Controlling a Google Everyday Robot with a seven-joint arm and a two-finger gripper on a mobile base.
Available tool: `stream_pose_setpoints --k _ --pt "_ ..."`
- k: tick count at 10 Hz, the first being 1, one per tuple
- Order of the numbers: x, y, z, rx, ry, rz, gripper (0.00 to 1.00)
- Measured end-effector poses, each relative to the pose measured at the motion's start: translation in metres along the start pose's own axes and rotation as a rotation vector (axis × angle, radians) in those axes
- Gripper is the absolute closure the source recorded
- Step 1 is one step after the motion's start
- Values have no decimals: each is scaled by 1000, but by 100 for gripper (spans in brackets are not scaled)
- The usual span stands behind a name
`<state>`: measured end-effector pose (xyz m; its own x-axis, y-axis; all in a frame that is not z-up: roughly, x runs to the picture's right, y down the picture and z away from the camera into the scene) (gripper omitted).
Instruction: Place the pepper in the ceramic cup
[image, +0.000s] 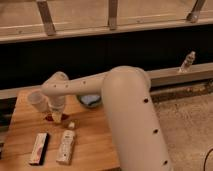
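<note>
Camera view, left of centre: the end effector (57, 116) clenches the pepper (50, 118) on the bench (92, 145) (grasping step, seemingly); next it must lift toward the ceramic cup (36, 99) just upper-left.

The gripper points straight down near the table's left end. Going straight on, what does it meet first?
The shut gripper sits right at the small dark red pepper, apparently touching it. Pushing further, it would press into the light wooden table just beneath.

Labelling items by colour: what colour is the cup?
The cup is plain whitish-grey (camera view); the gripper is down at the pepper beside it.
</note>
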<state>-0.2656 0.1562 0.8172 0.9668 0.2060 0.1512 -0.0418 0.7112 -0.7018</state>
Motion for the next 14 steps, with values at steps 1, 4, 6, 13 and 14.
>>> stream_pose_setpoints --k 1,4,6,13,14 --pt "13 -10 1 -6 -111 14 100" --pt "30 -34 -1 -5 -359 16 100" --pt "24 -44 -23 33 -385 -14 100" --pt "-14 -83 -125 205 -404 -149 100" --pt "-25 -90 -129 216 -414 -174 100"
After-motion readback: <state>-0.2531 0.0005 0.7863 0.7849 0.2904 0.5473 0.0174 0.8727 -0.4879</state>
